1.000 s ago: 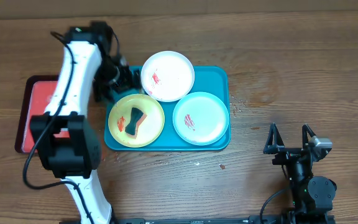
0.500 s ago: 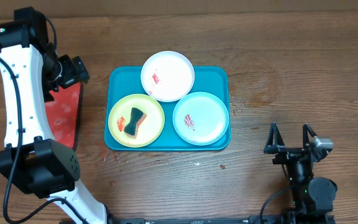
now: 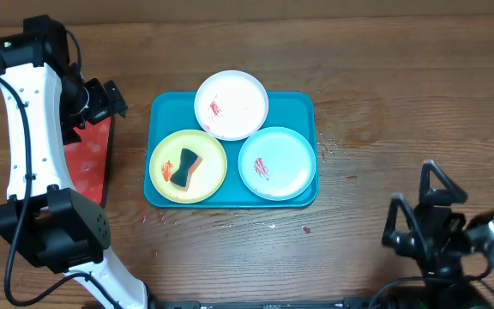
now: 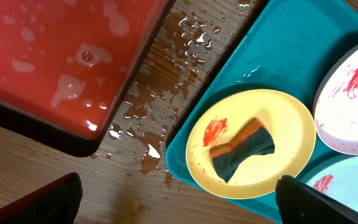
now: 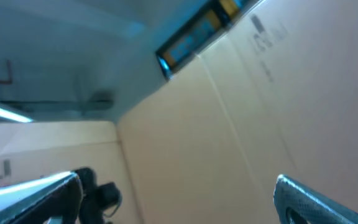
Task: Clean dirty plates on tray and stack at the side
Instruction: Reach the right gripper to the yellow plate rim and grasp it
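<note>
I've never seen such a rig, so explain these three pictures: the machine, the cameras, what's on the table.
Two robot arms stand at a wooden table. One picture looks down from above; the other two come from cameras on the arms' wrists. A teal tray holds three red-smeared plates: the white plate, the yellow-green plate with a sponge on it, and the light blue plate. A wet red tray sits beside it. The left fingers are spread wide and hold nothing. The right fingers are open and empty too; their camera points away from the table.
</note>
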Robot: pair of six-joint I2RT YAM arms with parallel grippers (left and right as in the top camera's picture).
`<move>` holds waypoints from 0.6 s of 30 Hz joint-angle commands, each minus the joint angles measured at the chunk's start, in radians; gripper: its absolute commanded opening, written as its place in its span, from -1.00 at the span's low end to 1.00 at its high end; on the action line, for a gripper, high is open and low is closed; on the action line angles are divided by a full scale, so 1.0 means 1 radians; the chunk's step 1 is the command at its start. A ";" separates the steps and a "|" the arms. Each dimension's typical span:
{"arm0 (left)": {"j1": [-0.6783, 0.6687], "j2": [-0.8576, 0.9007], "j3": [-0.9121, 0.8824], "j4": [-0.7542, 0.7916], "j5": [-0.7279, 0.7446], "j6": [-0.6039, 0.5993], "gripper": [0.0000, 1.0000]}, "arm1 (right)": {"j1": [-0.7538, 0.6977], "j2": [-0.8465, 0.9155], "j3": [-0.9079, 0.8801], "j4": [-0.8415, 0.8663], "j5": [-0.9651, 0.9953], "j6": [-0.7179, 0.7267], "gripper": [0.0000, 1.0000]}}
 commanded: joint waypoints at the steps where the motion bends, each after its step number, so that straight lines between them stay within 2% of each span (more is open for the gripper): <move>1: -0.002 0.010 -0.005 -0.005 0.023 -0.013 1.00 | -0.006 0.150 0.307 -0.340 -0.022 -0.187 1.00; 5: -0.002 0.010 -0.005 -0.007 0.023 -0.013 1.00 | -0.006 0.500 0.731 -0.919 -0.159 -0.405 1.00; 8: -0.002 0.010 -0.005 -0.007 0.024 -0.014 1.00 | 0.004 0.826 1.051 -1.289 -0.344 -0.478 1.00; 12: -0.002 0.010 -0.005 -0.016 0.023 -0.013 0.99 | 0.018 1.132 1.307 -1.492 -0.632 -0.470 1.00; 14: -0.002 0.010 -0.005 -0.024 0.023 -0.013 0.99 | 0.042 1.256 1.371 -1.499 -0.773 -0.503 1.00; 16: -0.002 0.010 -0.005 -0.033 0.023 -0.013 1.00 | 0.097 1.341 1.400 -1.483 -0.753 -0.529 0.86; 18: -0.002 0.010 -0.005 -0.039 0.023 -0.013 1.00 | 0.176 1.393 1.406 -1.466 -0.566 -0.485 0.68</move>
